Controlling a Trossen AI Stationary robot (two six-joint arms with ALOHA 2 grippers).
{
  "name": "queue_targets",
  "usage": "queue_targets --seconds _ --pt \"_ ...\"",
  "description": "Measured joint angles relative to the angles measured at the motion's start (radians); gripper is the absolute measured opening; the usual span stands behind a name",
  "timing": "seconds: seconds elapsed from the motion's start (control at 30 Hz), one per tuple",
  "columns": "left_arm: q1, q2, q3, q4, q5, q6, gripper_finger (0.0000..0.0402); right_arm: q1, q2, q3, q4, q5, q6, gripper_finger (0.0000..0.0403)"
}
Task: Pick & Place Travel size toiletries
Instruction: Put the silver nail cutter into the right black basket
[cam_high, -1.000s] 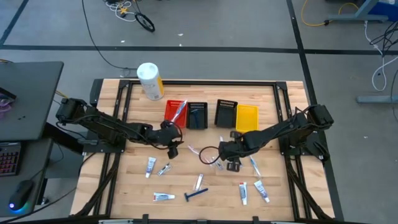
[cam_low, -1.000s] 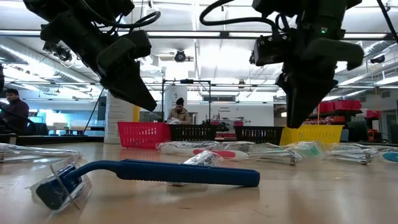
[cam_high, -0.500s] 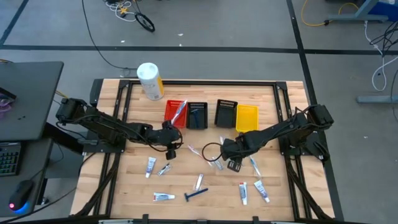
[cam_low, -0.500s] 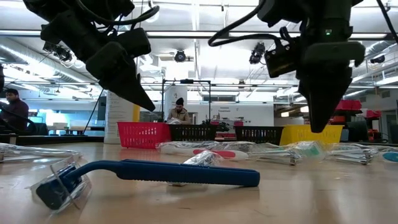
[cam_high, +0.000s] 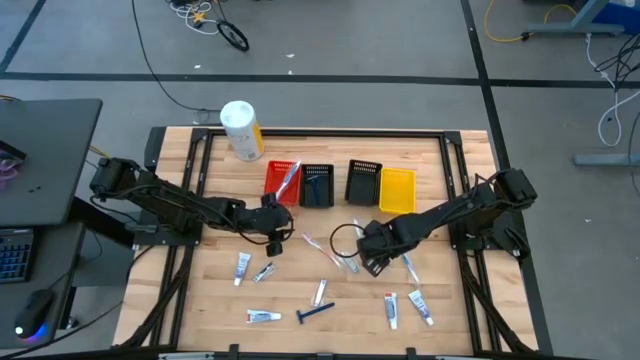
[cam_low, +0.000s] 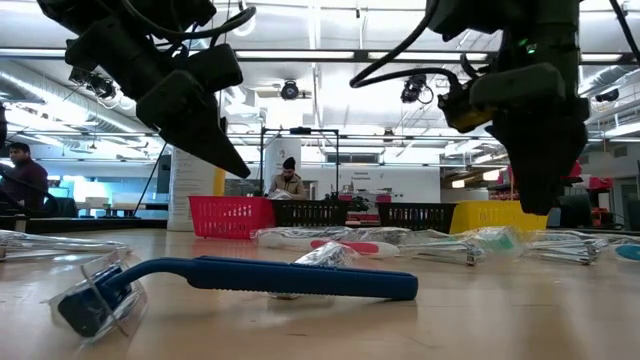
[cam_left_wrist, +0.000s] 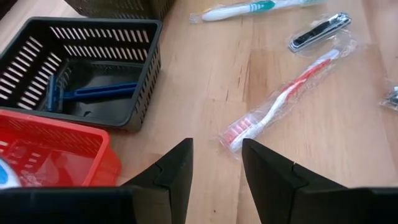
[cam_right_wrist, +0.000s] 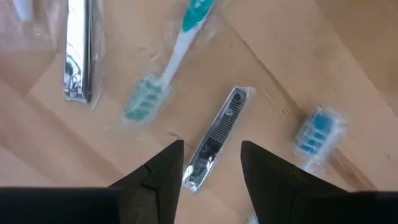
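Right gripper (cam_high: 366, 262) hangs over mid-bench, a bit toward the right edge, fingers apart, nothing between them. Wrist view looks straight down on a wrapped nail clipper (cam_right_wrist: 216, 140) lying lengthwise in the gap between the fingers (cam_right_wrist: 163, 167), not touched. Beside it a teal toothbrush (cam_right_wrist: 166, 63), a second clipper (cam_right_wrist: 79, 53) and a blue toothbrush head (cam_right_wrist: 317, 129), all loose in clear wrap, so the pick spot is crowded.

Left gripper (cam_high: 277, 243) sits near bench centre, just in front of the red bin (cam_high: 282, 180), fingers apart and empty. Ahead of it lies a red-and-white toothbrush (cam_left_wrist: 280, 104) in wrap; past that another clipper (cam_left_wrist: 318, 32) and a green-and-white toothbrush (cam_left_wrist: 249, 9).

Bins stand in a row toward the far edge: red, black bin (cam_high: 317, 185) holding a blue razor (cam_left_wrist: 87, 94), second black bin (cam_high: 363, 181), yellow bin (cam_high: 397, 189). A white-and-yellow canister (cam_high: 241, 130) lies at the far left corner.

Rest of the toiletries are scattered along the near half: toothpaste tubes (cam_high: 242, 265) toward the left edge, another blue razor (cam_high: 315, 313) close to the near edge, more tubes (cam_high: 391, 309) toward the right. In the low view that razor fills the foreground. A black cable (cam_high: 338, 242) loops off the right arm just above the central pile.

Person (cam_low: 289, 178) seated in the room beyond the far edge, well off the bench.
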Motion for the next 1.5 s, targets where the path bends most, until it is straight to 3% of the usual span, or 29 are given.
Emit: queue_targets --seconds 0.6,0.87,1.1,1.3,1.37,1.5 --pt "0.0 0.0 0.0 0.0 -0.001 -0.017 0.0146 0.019 -0.005 -0.193 0.237 -0.027 0.056 0.0168" --pt "0.0 0.0 0.0 0.0 -0.001 -0.016 0.0146 0.018 -0.003 -0.203 0.231 -0.027 -0.052 0.0107" --pt "0.0 0.0 0.0 0.002 -0.002 -0.028 0.0146 0.009 -0.003 -0.07 0.155 -0.025 -0.208 0.0075" --pt "0.0 0.0 0.001 0.009 -0.003 -0.104 0.0146 0.001 -0.001 0.104 -0.057 0.149 -0.333 0.0072" --pt "0.0 0.0 0.001 0.012 -0.006 -0.12 0.0146 -0.011 -0.002 0.148 -0.139 0.272 -0.352 0.0072" --pt "0.0 0.0 0.001 0.023 -0.038 -0.161 0.0146 -0.079 -0.003 0.169 -0.14 0.494 -0.426 0.0071"
